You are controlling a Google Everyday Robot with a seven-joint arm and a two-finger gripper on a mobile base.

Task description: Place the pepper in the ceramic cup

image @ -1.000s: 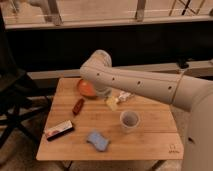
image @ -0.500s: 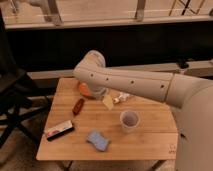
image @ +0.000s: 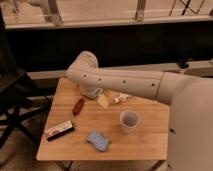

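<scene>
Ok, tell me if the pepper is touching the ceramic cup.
Apart. The camera view shows bare table between the pepper and the ceramic cup. The gripper hangs over the far side, beyond the pepper.

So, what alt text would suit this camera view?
A pale robot arm reaches over a wooden table, its gripper well above the far side, near a dark red pepper. A ceramic cup, blue sponge and flat box sit nearby.
</scene>
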